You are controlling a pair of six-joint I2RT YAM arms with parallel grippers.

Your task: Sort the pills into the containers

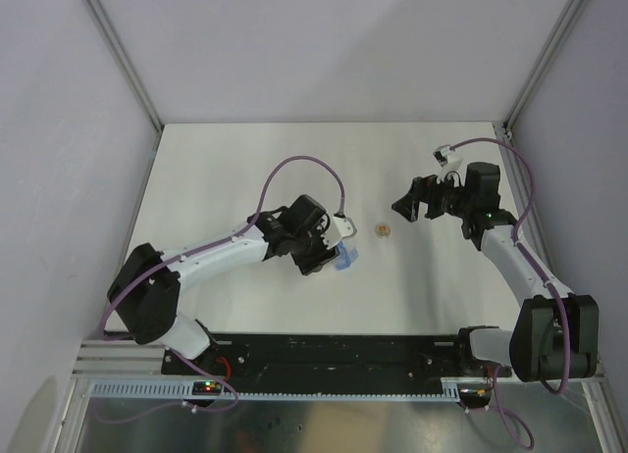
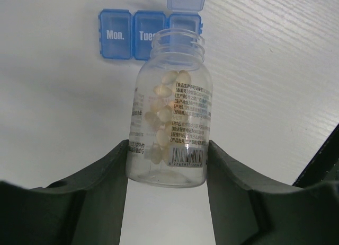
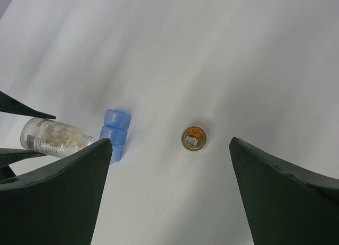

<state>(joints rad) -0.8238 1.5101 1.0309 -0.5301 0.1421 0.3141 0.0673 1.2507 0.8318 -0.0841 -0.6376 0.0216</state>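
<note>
Tabletop [image 1: 226, 169] white, blue containers [image 3: 115, 127] on it, walls [image 1: 334, 41] pale lilac, metal posts [image 1: 118, 53]

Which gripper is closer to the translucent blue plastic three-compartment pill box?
Left. The left gripper holds a clear plastic bottle with its mouth at the pill box; the right gripper hangs open farther off, near a small round orange cap.

The left arm [image 1: 211, 252] and right arm [image 1: 515, 257] have white links and black joints. Purple cables [image 1: 294, 164] loop along both. The fingers [image 2: 100, 186] are dark grey wedges. A small red light [image 1: 209, 386] glows at seven o'clock.
</note>
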